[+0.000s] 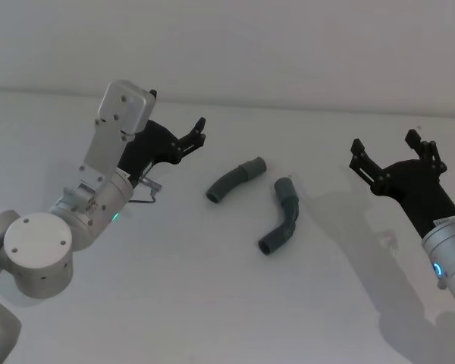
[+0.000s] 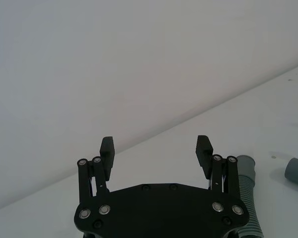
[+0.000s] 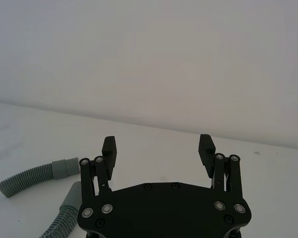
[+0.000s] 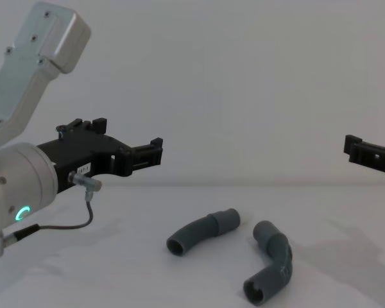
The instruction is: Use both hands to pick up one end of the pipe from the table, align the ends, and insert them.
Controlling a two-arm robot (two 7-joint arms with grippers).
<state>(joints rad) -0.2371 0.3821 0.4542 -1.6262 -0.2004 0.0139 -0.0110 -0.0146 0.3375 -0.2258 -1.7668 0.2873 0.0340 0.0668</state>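
Two dark grey bent pipe pieces lie apart on the white table (image 1: 212, 303). In the head view the left piece (image 1: 235, 180) points its smooth cuff end (image 1: 255, 164) toward the upper cuff (image 1: 283, 186) of the right piece (image 1: 283, 216). My left gripper (image 1: 199, 131) hovers open above the table, left of the pipes. My right gripper (image 1: 385, 144) hovers open to their right. Neither holds anything. In the chest view the pieces (image 4: 202, 232) (image 4: 273, 263) lie below and between the left gripper (image 4: 125, 136) and the right gripper (image 4: 366, 153).
A pale grey wall (image 1: 288, 45) stands behind the table. A thin cable (image 4: 83, 212) loops under my left wrist. The left wrist view shows the open left gripper (image 2: 155, 148) with a ribbed pipe piece (image 2: 248, 193) beside it; the right wrist view shows both pieces (image 3: 35, 176) (image 3: 67, 208).
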